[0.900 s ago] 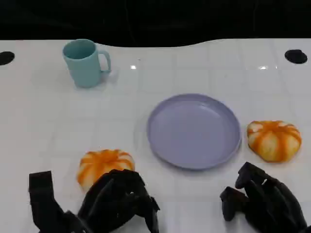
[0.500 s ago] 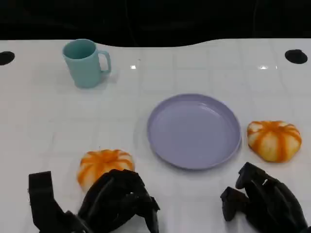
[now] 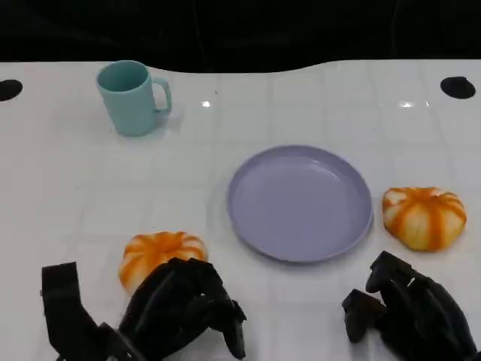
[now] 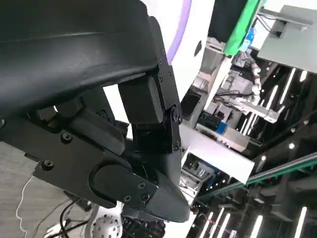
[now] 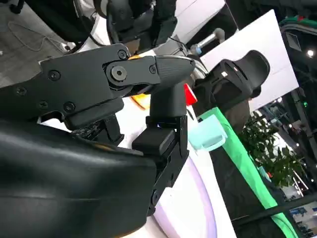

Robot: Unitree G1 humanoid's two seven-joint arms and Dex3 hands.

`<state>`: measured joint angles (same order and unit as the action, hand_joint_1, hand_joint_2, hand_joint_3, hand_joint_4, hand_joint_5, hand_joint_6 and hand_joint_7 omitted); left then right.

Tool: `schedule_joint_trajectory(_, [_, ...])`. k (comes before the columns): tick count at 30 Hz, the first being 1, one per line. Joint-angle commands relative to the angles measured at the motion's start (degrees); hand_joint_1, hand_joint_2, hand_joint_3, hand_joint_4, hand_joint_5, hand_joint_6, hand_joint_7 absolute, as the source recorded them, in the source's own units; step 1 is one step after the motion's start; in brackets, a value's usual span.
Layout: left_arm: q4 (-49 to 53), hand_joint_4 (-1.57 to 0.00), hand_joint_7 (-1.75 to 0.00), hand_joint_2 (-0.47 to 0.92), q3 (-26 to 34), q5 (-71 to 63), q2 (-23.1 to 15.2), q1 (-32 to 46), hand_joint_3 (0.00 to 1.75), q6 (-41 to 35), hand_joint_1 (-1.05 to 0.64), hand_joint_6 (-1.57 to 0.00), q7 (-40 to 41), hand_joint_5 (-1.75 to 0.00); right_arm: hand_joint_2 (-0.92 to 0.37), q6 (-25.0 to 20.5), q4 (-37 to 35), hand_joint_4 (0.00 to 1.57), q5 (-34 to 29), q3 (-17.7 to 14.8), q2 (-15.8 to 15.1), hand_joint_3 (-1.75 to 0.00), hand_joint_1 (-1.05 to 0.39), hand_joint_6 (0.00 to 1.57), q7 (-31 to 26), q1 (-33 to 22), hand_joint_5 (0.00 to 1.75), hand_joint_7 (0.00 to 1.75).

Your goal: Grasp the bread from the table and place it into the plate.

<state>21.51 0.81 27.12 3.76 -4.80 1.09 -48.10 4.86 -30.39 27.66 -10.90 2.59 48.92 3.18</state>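
At the near edge of the white bench (image 3: 75, 195), the left robot hand (image 3: 180, 308) hovers with fingers curled in, holding nothing, just in front of one bread (image 3: 159, 254). The right robot hand (image 3: 409, 316) sits likewise curled and empty, close to a second bread (image 3: 423, 216). Between the breads lies the purple plate (image 3: 301, 203), bare. Farther back on the left stands a teal mug (image 3: 131, 98).
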Motion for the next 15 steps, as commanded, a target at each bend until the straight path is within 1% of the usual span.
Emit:
schedule_joint_trajectory(1, [-2.4, -1.38, -0.26, 0.85, 1.7, 0.5, -0.8, 0.0, 0.02, 2.2, -0.9, -1.43, 0.3, -0.77, -0.92, 0.4, 0.3, 0.75, 0.5, -0.4, -0.8, -0.23, -0.55, 0.66, 0.3, 0.0, 1.72, 1.45])
schedule_joint_trajectory(7, [-5.7, -1.28, -0.18, 0.88, 3.3, 1.9, -0.9, -0.5, 0.01, 4.1, -0.91, -1.33, -0.2, -0.69, -0.92, 0.1, 0.7, 0.76, 0.7, -0.2, -0.6, -0.24, -0.54, 0.66, 0.4, -0.3, 1.71, 1.46])
schedule_joint_trajectory(8, [-6.2, -1.27, -0.16, 0.88, 3.4, 0.8, -1.2, -0.6, 0.01, 5.6, -0.92, -1.32, 0.7, -0.67, -0.92, 0.3, 0.9, 0.76, 0.5, -0.2, -0.6, -0.24, -0.54, 0.66, 0.2, -0.4, 1.71, 1.46])
schedule_joint_trajectory(10, [-6.3, -1.25, -0.12, 0.9, 3.4, -3.4, -2.1, -0.9, 0.02, 11.9, -0.97, -1.27, 2.5, -0.63, -0.92, 0.4, 1.1, 0.76, 0.4, -0.1, -0.5, -0.24, -0.54, 0.65, 0.1, -0.6, 1.71, 1.47])
schedule_joint_trajectory(12, [-5.7, -1.17, -0.08, 0.92, 3.1, -7.0, -3.0, -1.2, 0.06, 17.2, -1.0, -1.2, 3.8, -0.69, -0.92, 0.4, 1.0, 0.75, 0.6, -0.1, -0.5, -0.25, -0.54, 0.64, 0.4, -0.6, 1.7, 1.47])
schedule_joint_trajectory(13, [-5.7, -1.12, -0.06, 0.92, 3.0, -9.5, -4.1, -1.5, 0.08, 19.8, -1.01, -1.16, 5.1, -0.72, -0.92, 0.3, 1.2, 0.75, 0.5, 0.0, -0.5, -0.25, -0.54, 0.64, 0.2, -0.8, 1.7, 1.46])
schedule_joint_trajectory(15, [-6.5, -0.97, -0.02, 0.92, 2.7, -14.6, -6.5, -1.5, 0.1, 23.7, -1.02, -1.06, 7.7, -0.82, -0.92, 0.3, 1.6, 0.75, 0.3, 0.1, -0.5, -0.25, -0.55, 0.65, -0.1, -1.0, 1.69, 1.46])
